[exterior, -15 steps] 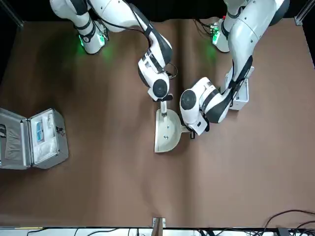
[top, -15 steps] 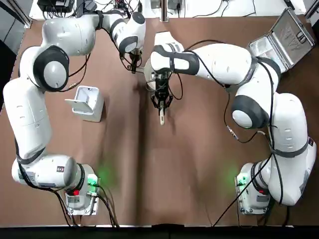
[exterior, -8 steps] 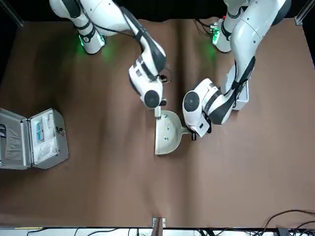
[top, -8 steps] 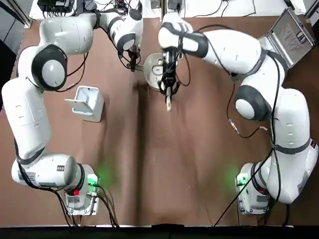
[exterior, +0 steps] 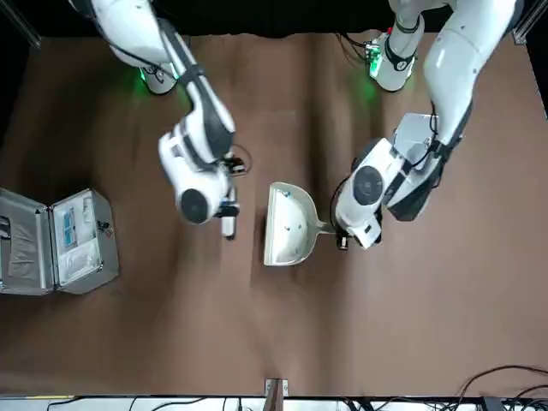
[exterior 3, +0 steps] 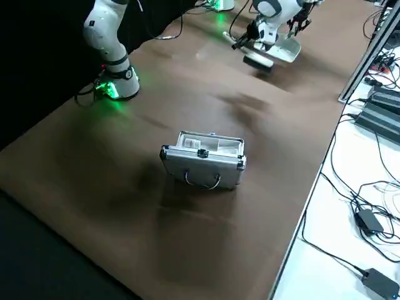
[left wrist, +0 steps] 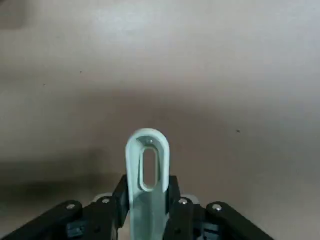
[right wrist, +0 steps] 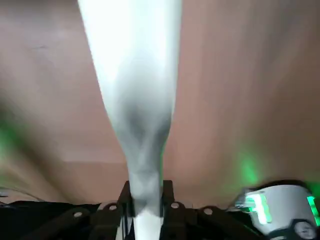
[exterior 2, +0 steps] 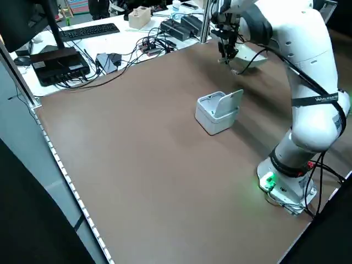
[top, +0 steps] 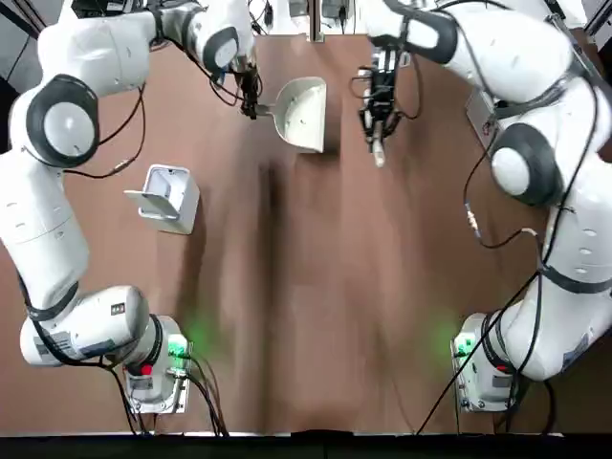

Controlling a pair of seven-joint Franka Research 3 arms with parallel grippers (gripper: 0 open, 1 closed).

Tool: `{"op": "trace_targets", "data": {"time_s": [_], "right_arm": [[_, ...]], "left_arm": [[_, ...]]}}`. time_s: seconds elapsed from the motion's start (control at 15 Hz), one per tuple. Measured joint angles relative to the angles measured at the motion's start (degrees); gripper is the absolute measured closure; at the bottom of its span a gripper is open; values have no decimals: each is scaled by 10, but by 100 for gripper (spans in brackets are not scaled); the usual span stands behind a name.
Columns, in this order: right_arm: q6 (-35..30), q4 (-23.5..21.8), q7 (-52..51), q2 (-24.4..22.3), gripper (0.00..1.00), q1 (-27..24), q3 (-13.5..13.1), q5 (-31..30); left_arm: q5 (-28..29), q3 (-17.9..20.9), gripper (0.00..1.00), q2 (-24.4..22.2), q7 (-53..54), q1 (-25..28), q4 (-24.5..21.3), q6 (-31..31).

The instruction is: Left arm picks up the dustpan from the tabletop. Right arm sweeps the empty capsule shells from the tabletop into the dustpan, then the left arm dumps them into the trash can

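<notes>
My left gripper (top: 251, 103) is shut on the thin handle (left wrist: 147, 165) of the cream-white dustpan (top: 301, 113), which hangs above the far middle of the table. A couple of tiny blue specks, the capsule shells (exterior: 293, 226), lie inside the scoop (exterior: 287, 224). To the dustpan's right, apart from it, my right gripper (top: 376, 120) is shut on the slim white brush (top: 380, 148), also seen close up as the brush (right wrist: 135, 100). The white trash can (top: 167, 196) stands lid-open on the left side, nearer my bases than the dustpan.
An open silver metal case (exterior: 60, 240) sits at the table's far right, also seen as the case (exterior 3: 203, 159). Cables and electronics (exterior 2: 77, 55) lie on a white bench beyond the far edge. Both arm bases (top: 153, 368) glow green at the near edge.
My right gripper has swung the brush off the dustpan, toward the far right. The left gripper has lifted the dustpan a little.
</notes>
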Motion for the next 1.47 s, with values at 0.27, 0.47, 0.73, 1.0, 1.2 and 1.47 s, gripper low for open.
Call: {"op": "trace_targets", "data": {"time_s": [0.27,0.47,0.73,1.0,1.2,1.47], "right_arm": [[67,-189,-130,-98,74,-88,-2,-49],[138,-307,-197,-129,74,-104,-2,-67],[182,-411,-228,-140,74,-100,6,-69],[184,-459,-229,-171,74,-96,8,-69],[194,-469,-229,-181,74,-96,8,-69],[221,-471,-212,-181,74,-86,10,-61]], "left_arm": [[-43,-76,66,0,84,94,1,0],[-71,-108,66,0,128,137,2,-1],[-92,-136,66,0,173,183,17,-27],[-100,-140,66,0,212,209,47,-73],[-101,-141,66,0,243,240,63,-95],[-101,-141,66,0,306,292,75,-134]]}}
